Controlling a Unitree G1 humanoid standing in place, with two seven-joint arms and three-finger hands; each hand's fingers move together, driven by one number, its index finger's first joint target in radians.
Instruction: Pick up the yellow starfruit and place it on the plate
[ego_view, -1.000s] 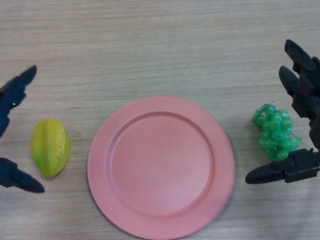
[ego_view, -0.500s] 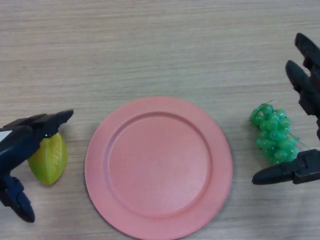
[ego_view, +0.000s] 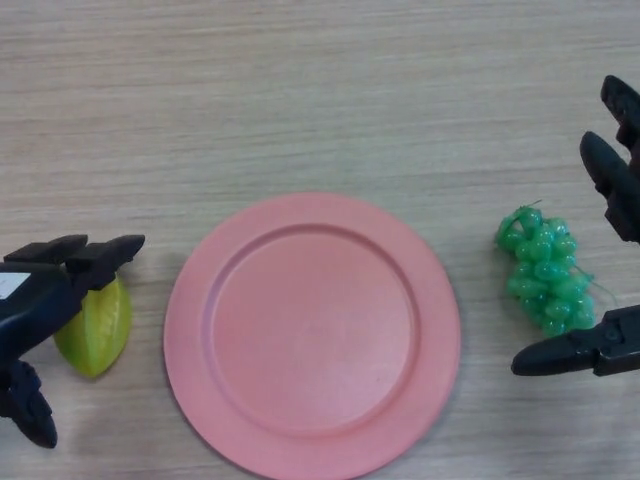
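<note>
Wooden worktop (ego_view: 300, 90): your left hand (ego_view: 45, 300) spread open over starfruit (ego_view: 97, 330), fingers above, thumb below; plate (ego_view: 312, 335) just beside; right hand (ego_view: 600, 260) open.

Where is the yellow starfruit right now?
In the head view, the starfruit lies on the table at the left, just beside the pink plate, partly under the left hand.
</note>
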